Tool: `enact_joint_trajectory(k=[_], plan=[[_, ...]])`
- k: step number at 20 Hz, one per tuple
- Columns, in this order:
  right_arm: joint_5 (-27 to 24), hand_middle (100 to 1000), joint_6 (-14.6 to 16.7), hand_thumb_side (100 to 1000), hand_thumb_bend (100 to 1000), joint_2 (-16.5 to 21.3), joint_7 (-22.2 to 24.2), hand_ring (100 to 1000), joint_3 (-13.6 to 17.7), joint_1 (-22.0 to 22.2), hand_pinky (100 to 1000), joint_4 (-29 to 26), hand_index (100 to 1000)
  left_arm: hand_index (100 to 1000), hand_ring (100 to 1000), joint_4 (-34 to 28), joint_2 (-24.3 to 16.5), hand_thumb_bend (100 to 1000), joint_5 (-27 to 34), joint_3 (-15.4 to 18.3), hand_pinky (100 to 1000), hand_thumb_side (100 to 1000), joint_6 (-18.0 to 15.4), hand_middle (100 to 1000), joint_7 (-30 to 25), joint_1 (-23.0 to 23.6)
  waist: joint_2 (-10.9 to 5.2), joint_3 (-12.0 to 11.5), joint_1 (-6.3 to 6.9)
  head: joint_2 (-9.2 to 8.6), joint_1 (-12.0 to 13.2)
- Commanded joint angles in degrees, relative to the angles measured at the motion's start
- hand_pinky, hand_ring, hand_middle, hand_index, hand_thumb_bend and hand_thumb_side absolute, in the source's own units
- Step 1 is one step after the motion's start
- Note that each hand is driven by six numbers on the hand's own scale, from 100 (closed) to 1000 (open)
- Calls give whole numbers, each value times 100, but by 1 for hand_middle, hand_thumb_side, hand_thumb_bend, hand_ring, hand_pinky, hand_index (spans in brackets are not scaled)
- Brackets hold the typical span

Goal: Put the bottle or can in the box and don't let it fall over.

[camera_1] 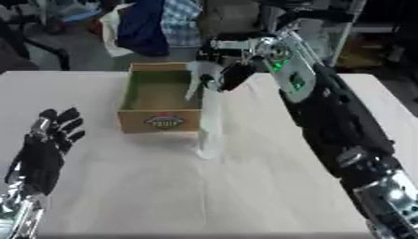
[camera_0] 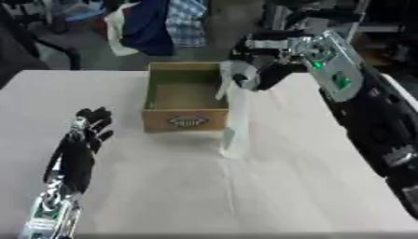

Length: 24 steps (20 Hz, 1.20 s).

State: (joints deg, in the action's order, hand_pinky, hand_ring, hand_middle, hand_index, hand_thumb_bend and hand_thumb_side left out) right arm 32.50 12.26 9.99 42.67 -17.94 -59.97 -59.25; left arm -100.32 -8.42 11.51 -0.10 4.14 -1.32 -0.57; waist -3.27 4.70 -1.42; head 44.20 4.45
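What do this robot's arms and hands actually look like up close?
Both arms are mostly black with silver metal joints. The right hand has black fingers below a silvery wrist section with small green lights. The left hand is black-fingered too, on a slim forearm with silver parts near the wrist.

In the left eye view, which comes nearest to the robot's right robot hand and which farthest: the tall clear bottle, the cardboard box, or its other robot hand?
1. Bottle: its top is at the right robot hand.
2. Box: just left of it.
3. Left robot hand: far off, lower left, open.
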Motion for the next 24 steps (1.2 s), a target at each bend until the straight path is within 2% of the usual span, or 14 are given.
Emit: enact_joint_trajectory(k=[1, 3, 8, 9, 10, 16, 18, 24], plan=[[-11, 553, 59, 141, 100, 121, -85, 608, 70, -128, 636, -56, 614, 767, 937, -89, -82, 100, -5, 42, 932, 896, -21, 945, 0, -47, -82, 5, 19, -8, -14], [-27, 507, 91, 144, 100, 114, -156, 562, 80, -142, 593, -74, 565, 767, 937, -88, -81, 100, -4, 40, 931, 896, -19, 945, 0, -47, -81, 2, 19, -8, -25], [-99, 491, 124, 135, 100, 170, -299, 543, 134, -306, 570, -140, 546, 766, 936, -89, -79, 100, -2, 37, 931, 897, -17, 944, 1, -48, -81, -15, 17, -8, -48], [-115, 490, 126, 197, 100, 200, -314, 541, 149, -375, 569, -155, 544, 766, 936, -90, -78, 100, -1, 36, 931, 897, -17, 944, 1, -50, -81, -22, 15, -8, -55], [-134, 488, 130, 130, 100, 237, -324, 540, 164, -457, 568, -170, 543, 766, 936, -90, -78, 100, -1, 34, 930, 896, -17, 944, 2, -52, -81, -30, 13, -8, -58], [-125, 486, 81, 115, 100, 303, -537, 536, 439, -926, 564, -139, 539, 766, 935, -100, -76, 100, 11, -11, 930, 892, -14, 943, -31, -99, -73, -162, 22, -8, -167], [-18, 491, 81, 100, 100, 255, -839, 541, 593, -1029, 571, -79, 543, 766, 934, -105, -70, 100, 20, -32, 930, 890, -14, 943, -52, -130, -65, -234, 41, -8, -209], [792, 506, 72, 100, 100, -113, -2607, 559, 964, -1059, 600, 420, 564, 766, 933, -128, -37, 100, 67, -129, 929, 880, -10, 942, -140, -275, -17, -573, 126, -8, -424]])
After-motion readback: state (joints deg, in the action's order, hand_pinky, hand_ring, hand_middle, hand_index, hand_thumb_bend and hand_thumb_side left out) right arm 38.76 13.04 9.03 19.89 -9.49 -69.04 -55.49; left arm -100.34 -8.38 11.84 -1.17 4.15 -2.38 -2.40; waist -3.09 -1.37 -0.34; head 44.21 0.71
